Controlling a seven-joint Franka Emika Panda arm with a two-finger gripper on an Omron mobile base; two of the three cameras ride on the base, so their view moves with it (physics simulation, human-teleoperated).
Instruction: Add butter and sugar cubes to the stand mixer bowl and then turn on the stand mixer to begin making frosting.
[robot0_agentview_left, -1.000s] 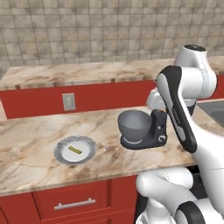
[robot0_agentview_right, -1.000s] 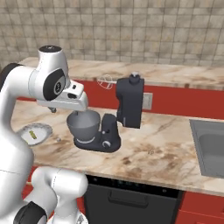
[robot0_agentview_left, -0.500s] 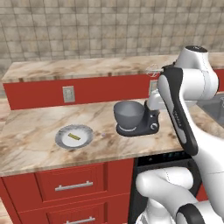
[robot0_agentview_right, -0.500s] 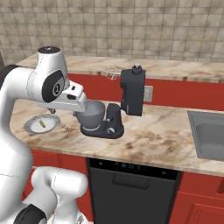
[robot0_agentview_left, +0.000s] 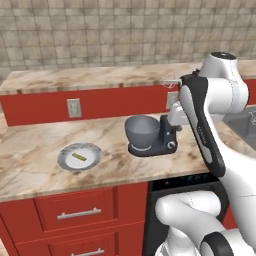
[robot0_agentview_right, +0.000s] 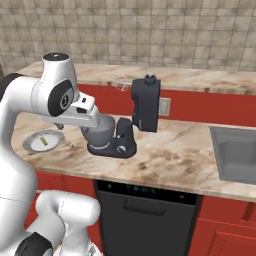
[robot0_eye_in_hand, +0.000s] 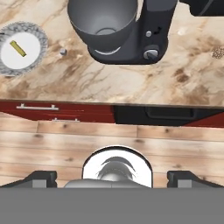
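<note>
The gripper (robot0_eye_in_hand: 112, 177) hangs well above the floor in front of the counter, its 2 dark fingertips (robot0_eye_in_hand: 40, 178) spread as wide as they go, with nothing between them. In the hand view it looks down past the red cabinet fronts (robot0_agentview_left: 80, 215) and the dark dishwasher panel (robot0_agentview_right: 145, 210) onto the marble counter (robot0_agentview_left: 35, 170).

On the counter, toward the left, sits the round grey-rimmed plate (robot0_agentview_left: 67, 162), and the butter (robot0_agentview_left: 78, 157), 1 small yellow stick, lies on it near its middle. In the hand view a tiny pale speck lies on the bare marble between plate and mixer, likely the sugar cubes (robot0_eye_in_hand: 63, 52), just apart from both.

To the right of the plate stands the stand mixer (robot0_agentview_right: 145, 102), black, its boxy head tilted up and back, a small round knob (robot0_eye_in_hand: 151, 54) on its base. The stand mixer bowl (robot0_agentview_left: 142, 131), deep grey metal, sits on the mixer's flat base, and its inside looks bare. The arm's white forearm crosses just in front of the bowl in the right base view.

Behind runs a raised marble ledge with red fronts and a wall outlet (robot0_agentview_left: 74, 107), then the tiled wall. At the far right is a sink (robot0_agentview_right: 235, 152).
</note>
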